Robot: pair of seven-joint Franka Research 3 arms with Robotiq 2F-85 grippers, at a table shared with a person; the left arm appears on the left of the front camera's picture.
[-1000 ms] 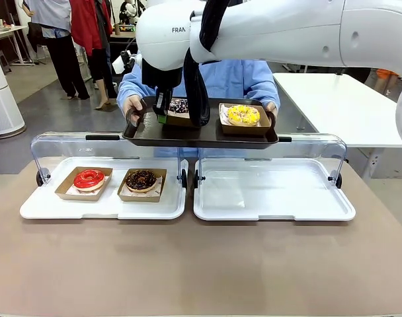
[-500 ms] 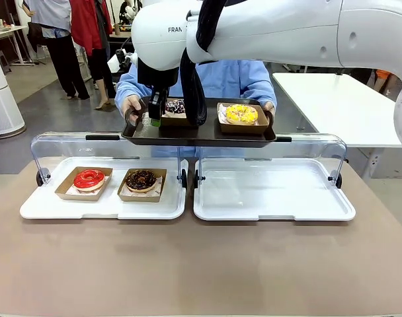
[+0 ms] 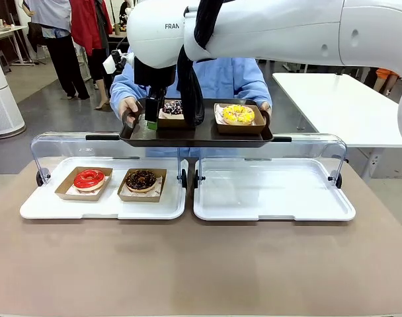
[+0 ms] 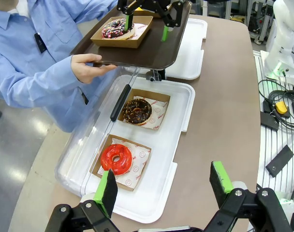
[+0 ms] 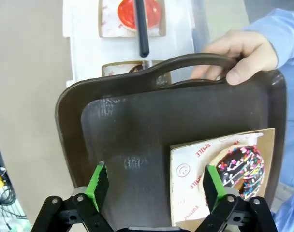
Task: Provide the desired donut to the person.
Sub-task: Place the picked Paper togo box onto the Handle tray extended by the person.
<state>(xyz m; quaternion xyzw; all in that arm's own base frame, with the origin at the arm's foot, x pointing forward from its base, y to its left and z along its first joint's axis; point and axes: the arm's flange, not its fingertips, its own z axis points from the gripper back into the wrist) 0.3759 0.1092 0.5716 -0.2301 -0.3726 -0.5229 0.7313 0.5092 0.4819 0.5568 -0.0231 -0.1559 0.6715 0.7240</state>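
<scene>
The person point(image 3: 217, 76) in a light blue shirt holds a dark brown tray point(image 3: 196, 137) by both ends at the far side. On it sit a sprinkled chocolate donut point(image 3: 172, 107) and a yellow donut point(image 3: 238, 114), each in a cardboard box. My right gripper point(image 5: 155, 186) hovers open over the bare left part of the tray point(image 5: 137, 125), with the sprinkled donut point(image 5: 239, 166) just beside one finger and nothing between the fingers. My left gripper point(image 4: 164, 181) is open, above the table's left end, holding nothing.
A red donut point(image 3: 89, 178) and a chocolate donut point(image 3: 141, 179) lie in boxes in the left white case point(image 3: 102, 208), its clear lid raised. The right white case point(image 3: 274, 211) stands beside it. The person's hand point(image 5: 243, 53) grips the tray handle near my right gripper.
My right gripper has opened, let go of the sprinkled donut's box and drawn up and to the left of it. The person's tray has shifted slightly left and up.
</scene>
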